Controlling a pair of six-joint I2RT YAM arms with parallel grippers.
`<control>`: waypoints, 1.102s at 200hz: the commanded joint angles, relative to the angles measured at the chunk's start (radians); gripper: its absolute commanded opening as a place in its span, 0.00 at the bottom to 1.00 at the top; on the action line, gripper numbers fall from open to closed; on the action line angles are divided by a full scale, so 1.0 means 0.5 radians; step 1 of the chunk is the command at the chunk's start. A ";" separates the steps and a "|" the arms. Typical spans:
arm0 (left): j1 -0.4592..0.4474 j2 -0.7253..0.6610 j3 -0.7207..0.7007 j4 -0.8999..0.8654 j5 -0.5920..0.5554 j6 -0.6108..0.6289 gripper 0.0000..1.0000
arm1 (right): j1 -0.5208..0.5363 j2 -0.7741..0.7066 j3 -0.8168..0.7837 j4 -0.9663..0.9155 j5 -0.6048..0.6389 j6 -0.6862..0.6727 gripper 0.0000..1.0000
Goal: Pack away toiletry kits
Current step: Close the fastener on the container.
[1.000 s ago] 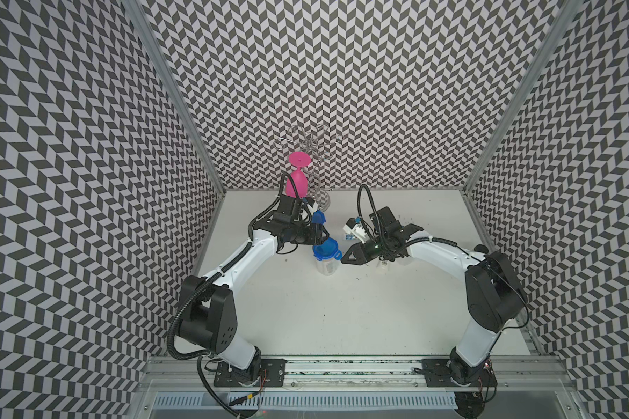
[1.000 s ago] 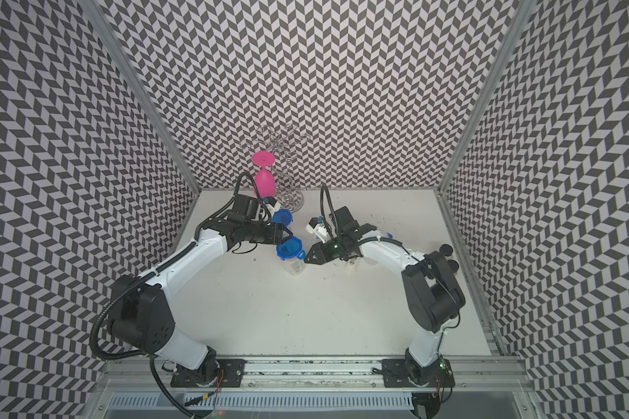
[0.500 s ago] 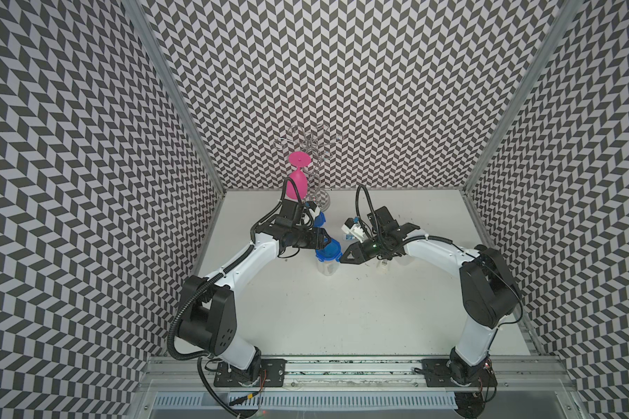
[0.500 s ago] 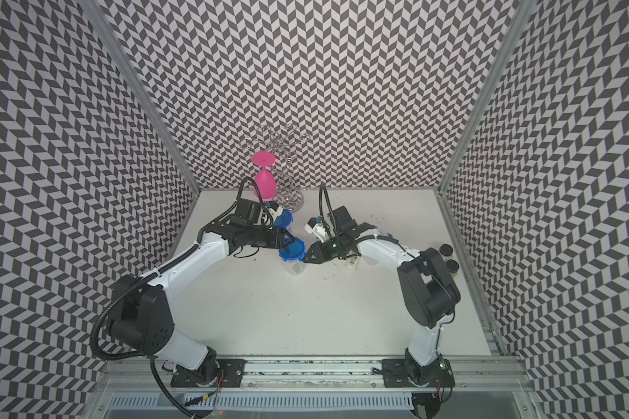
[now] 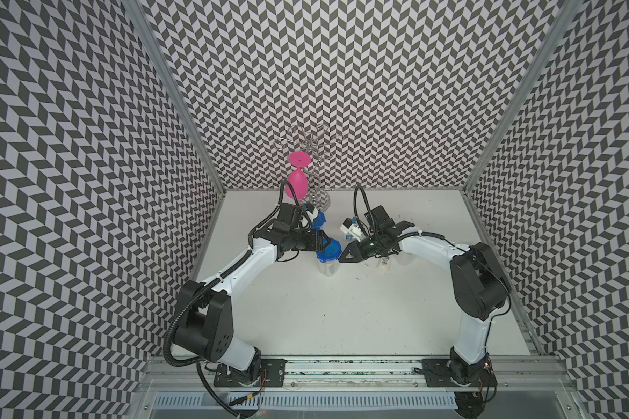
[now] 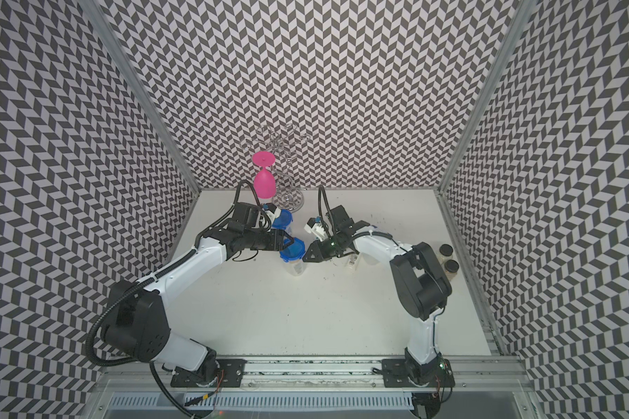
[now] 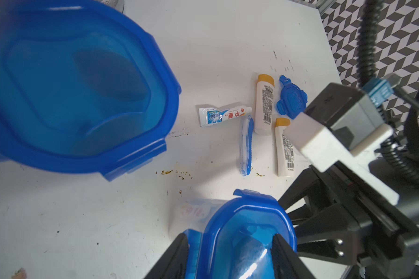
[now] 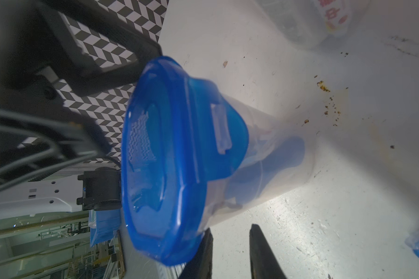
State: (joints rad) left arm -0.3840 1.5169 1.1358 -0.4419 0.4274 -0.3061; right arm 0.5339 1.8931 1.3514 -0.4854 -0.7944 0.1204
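Jar: clear, stands upright on the surface mid-scene between the two arms. Its long axis is vertical, and the blue clip-tab lid sits on top, facing up. Through the wall we see a blue item and some red print; we cannot name either with certainty.

Left tool: at the left of the jar, fingers one on each side of the lid, clamped on it.

Right tool: at the right of the jar, at lid height. Its jaws stand a narrow gap apart with only bare surface between them. One finger is just beside the lid's rim; we cannot tell if it touches.

Second jar: lid on, just far of the left wrist.

Loose on the surface by the right arm:
- First bottle, second bottle and toothbrush lie side by side with long axes roughly parallel. Both yellow-orange caps point the same way.
- Toothpaste tube lies crosswise, cap end toward the first bottle.
- Loose blue lid lies flat beside the caps.
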 commanded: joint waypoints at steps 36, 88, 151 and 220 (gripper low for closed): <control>-0.061 -0.057 -0.064 0.016 0.161 -0.075 0.58 | -0.006 0.006 0.091 0.163 -0.011 -0.005 0.26; -0.109 -0.066 -0.099 -0.006 0.050 -0.078 0.58 | -0.006 0.009 0.081 0.178 -0.022 0.000 0.26; -0.147 -0.052 -0.109 0.013 -0.004 -0.088 0.58 | -0.006 0.003 0.074 0.175 -0.020 -0.001 0.26; -0.146 -0.199 -0.063 -0.023 -0.293 -0.060 0.54 | -0.006 0.001 0.075 0.137 -0.001 -0.026 0.26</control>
State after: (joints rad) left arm -0.4351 1.4750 1.1069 -0.4332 0.2966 -0.3340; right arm 0.5270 1.8931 1.3609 -0.4870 -0.7925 0.1207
